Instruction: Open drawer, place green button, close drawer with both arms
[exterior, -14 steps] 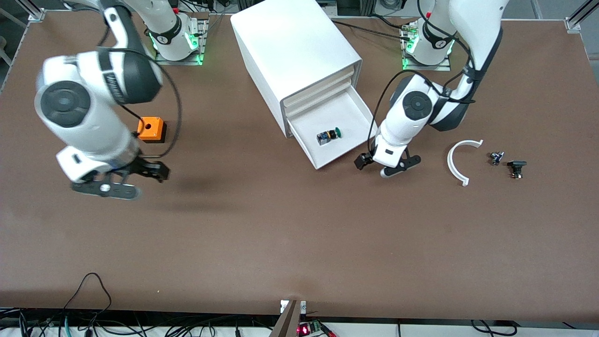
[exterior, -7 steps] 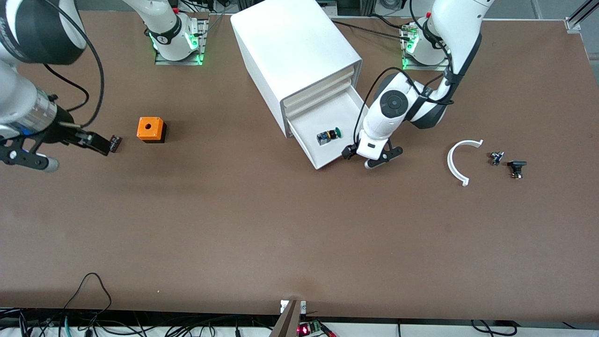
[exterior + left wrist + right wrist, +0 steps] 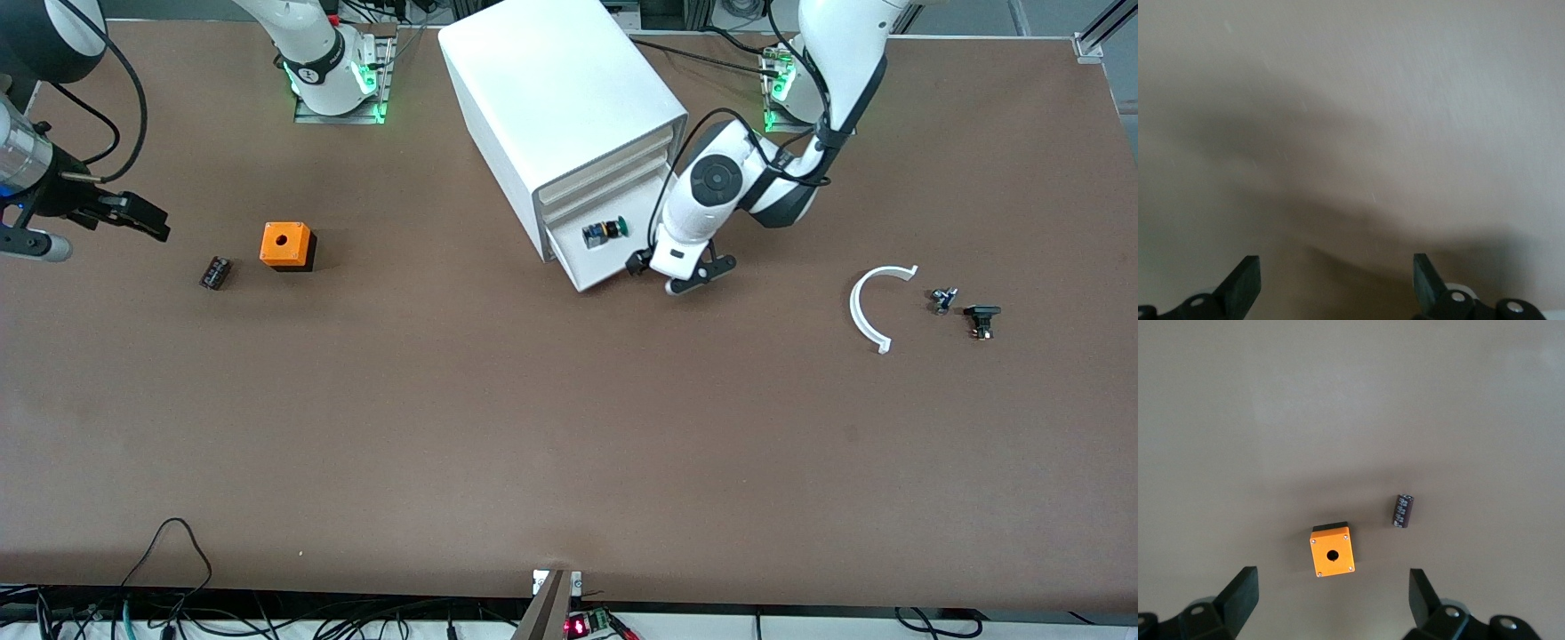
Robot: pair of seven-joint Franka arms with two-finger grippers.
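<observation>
The white cabinet (image 3: 569, 98) stands toward the robots' bases. Its lowest drawer (image 3: 597, 267) is pulled out a short way. The green-capped button (image 3: 605, 232) lies in the drawer. My left gripper (image 3: 669, 274) is open and low against the drawer's front, near the middle. In the left wrist view its fingers (image 3: 1245, 287) stand wide apart before a pale blurred surface. My right gripper (image 3: 84, 229) is open and empty, up over the right arm's end of the table. It also shows in the right wrist view (image 3: 1331, 600).
An orange box with a hole (image 3: 286, 244) and a small black cylinder (image 3: 214, 271) lie toward the right arm's end; both show in the right wrist view, the box (image 3: 1331, 550) and the cylinder (image 3: 1403, 510). A white curved strip (image 3: 867, 307) and small black parts (image 3: 981, 320) lie toward the left arm's end.
My left gripper has pushed the drawer part of the way in, with the button inside. My right arm has swung away toward its end of the table, uncovering the black cylinder.
</observation>
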